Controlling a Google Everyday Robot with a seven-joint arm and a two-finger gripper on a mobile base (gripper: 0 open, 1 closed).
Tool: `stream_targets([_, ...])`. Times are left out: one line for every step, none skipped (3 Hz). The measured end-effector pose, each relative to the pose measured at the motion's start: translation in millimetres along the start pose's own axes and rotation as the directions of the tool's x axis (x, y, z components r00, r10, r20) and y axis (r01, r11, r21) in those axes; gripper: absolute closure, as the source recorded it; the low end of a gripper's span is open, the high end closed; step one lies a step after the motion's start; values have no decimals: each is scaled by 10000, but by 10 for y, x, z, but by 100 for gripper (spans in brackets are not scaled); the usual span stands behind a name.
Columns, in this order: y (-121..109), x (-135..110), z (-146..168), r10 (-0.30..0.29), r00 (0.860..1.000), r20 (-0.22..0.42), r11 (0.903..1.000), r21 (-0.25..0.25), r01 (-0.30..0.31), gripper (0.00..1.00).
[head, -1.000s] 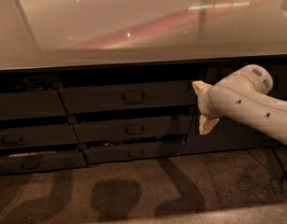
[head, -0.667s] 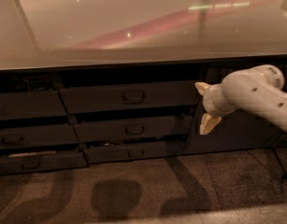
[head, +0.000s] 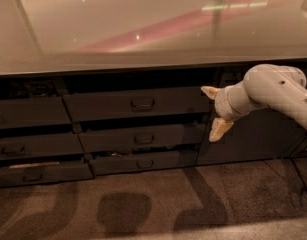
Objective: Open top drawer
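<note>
Below countertop (head: 143, 29), gripper (head: 209, 114) (jaws apart) hovers beside top drawer (head: 138, 104).

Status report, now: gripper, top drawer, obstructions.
Gripper open, empty, just off the right end of the top drawer. Loop handle untouched, well left of the gripper. Nothing seen between gripper and handle.

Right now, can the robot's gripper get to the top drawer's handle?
Probably yes. The gripper hangs open beside the right end of the top drawer, and nothing stands between it and the handle at the drawer's middle.
</note>
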State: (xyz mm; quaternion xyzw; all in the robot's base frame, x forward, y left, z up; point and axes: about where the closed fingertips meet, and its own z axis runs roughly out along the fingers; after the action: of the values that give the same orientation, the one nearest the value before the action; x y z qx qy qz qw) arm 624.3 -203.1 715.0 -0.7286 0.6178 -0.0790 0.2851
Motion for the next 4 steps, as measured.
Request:
stream_targets([33, 10, 28, 292, 9995, 113, 9995, -98, -291, 0])
stream_targets([-179, 319, 326, 958, 9947, -376, 9953, -137, -963, 0])
stream_targets([-463, 611, 572, 1342, 9868, -907, 9909, 191, -1330, 0])
stream_targets([-463, 610, 572, 1340, 9868, -908, 9910, 188, -1328, 0])
